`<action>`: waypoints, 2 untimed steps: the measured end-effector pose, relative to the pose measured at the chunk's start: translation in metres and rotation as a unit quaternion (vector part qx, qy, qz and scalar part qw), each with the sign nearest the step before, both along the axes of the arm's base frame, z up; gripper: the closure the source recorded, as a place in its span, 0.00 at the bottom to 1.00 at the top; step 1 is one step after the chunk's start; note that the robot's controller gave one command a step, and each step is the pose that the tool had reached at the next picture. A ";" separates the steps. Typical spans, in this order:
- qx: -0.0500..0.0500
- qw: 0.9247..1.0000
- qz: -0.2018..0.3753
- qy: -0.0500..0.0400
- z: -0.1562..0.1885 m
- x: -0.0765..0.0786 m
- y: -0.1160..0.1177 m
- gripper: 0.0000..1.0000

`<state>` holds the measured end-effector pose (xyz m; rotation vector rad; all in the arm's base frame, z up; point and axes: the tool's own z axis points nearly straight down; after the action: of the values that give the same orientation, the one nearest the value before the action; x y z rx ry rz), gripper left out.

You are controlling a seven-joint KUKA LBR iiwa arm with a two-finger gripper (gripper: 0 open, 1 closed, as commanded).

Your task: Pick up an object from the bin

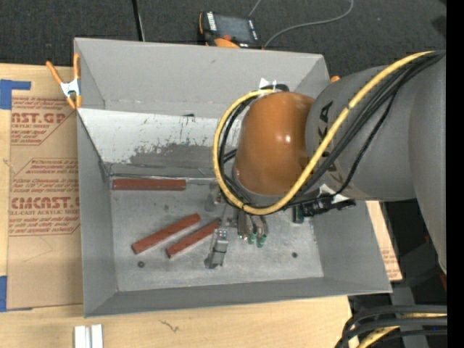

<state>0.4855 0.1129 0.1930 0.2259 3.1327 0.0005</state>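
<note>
The end effector (230, 241) is at the right end of a slanted red-brown bar (190, 241). I cannot tell whether it is open or closed.

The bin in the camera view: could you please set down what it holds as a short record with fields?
bin: grey metal, floor scuffed
contents: three reddish-brown flat bars
back bar: lies level along the foot of the far wall
middle bar: slanted, mid-floor
near bar: slanted, beside the middle bar and parallel to it
gripper: low, at the near bar's right end; contact cannot be told
orange cover: on the wrist, above the gripper
</note>
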 end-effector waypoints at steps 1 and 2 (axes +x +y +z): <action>0.000 0.999 0.038 0.002 -0.125 0.041 0.080 0.00; 0.000 0.999 0.036 0.000 -0.120 0.042 0.078 1.00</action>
<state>0.5275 0.1910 0.0727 0.1131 3.1387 0.0013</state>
